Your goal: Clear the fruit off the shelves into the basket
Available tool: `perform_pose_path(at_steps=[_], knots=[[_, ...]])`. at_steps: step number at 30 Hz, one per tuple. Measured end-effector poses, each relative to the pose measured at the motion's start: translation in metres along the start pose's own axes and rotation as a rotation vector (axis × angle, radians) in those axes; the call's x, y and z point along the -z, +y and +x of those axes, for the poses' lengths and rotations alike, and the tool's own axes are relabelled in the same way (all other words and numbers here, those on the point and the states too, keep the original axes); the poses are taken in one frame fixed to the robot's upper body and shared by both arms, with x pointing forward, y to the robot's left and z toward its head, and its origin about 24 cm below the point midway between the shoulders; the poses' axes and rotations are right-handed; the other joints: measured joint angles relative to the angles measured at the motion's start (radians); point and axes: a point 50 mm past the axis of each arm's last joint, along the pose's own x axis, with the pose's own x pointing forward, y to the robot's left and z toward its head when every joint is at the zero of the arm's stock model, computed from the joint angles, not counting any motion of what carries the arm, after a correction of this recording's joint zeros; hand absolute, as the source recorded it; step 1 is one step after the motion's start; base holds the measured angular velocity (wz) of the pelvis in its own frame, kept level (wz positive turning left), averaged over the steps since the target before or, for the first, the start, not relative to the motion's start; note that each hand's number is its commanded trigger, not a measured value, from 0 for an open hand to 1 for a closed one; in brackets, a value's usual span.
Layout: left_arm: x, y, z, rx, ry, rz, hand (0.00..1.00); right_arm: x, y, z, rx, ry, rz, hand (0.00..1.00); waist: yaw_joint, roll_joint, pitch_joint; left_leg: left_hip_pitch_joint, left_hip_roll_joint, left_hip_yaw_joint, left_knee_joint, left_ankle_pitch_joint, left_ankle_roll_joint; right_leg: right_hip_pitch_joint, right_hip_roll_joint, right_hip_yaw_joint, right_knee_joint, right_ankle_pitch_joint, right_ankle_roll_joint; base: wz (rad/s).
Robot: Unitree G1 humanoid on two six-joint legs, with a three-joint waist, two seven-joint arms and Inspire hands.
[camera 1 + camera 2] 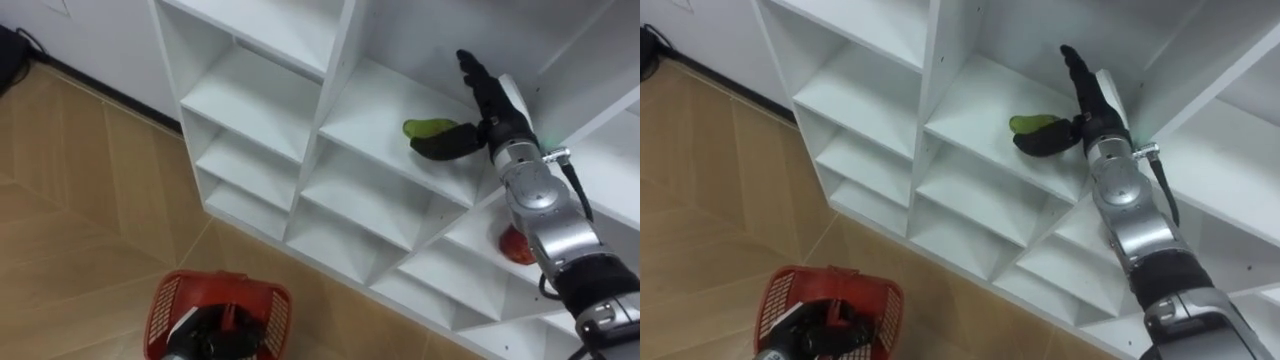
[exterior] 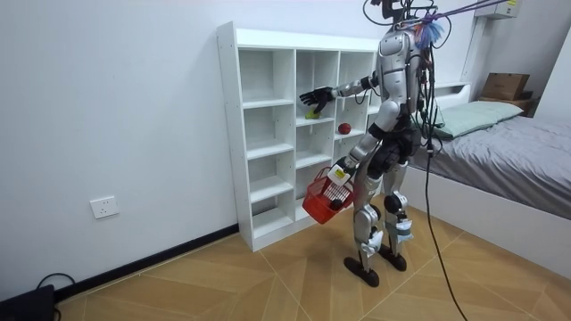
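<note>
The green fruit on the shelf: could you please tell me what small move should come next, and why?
Probably curl the right hand round the green fruit: the hand is open, its thumb lies right beside the fruit, and the left hand holds the red basket ready below.

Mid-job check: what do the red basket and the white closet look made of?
The basket looks like matte red plastic: its walls are a moulded lattice. The closet is probably laminated board, smooth white: flat panels, crisp square edges; its core is hidden.
</note>
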Motion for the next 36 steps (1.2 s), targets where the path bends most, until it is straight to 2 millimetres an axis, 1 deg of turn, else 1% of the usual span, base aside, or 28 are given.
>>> perform_pose_path(at_steps=[16,23,30,36], knots=[[0.000,0.000,0.000,-0.002,-0.001,-0.003,1.00,0.001,0.003,-0.001,-0.050,0.001,-0.029,0.00,-0.001,0.013,-0.0075,0.001,0.001,0.001,0.002,0.000,0.000,0.001,0.001,0.001,0.000,0.000,0.000,0.00],[0.002,0.000,-0.001,0.000,0.006,-0.005,1.00,0.012,0.006,-0.003,-0.099,0.046,-0.045,0.00,0.005,0.013,-0.0075,0.002,0.000,0.000,0.002,0.000,0.000,0.003,0.000,0.003,0.000,0.000,0.000,0.00],[0.003,-0.001,-0.001,0.012,0.008,-0.006,1.00,0.017,0.008,-0.004,-0.119,0.060,-0.061,0.00,0.007,0.013,-0.0071,0.002,-0.001,-0.002,0.002,0.001,0.001,0.003,0.001,0.015,0.000,0.000,0.000,0.00],[0.006,-0.001,-0.001,0.014,0.019,-0.008,1.00,0.020,0.008,-0.005,-0.125,0.074,-0.068,0.00,0.008,0.012,-0.0042,0.002,-0.003,-0.004,-0.001,0.001,0.001,0.003,0.001,0.024,0.000,0.000,0.000,0.00]])
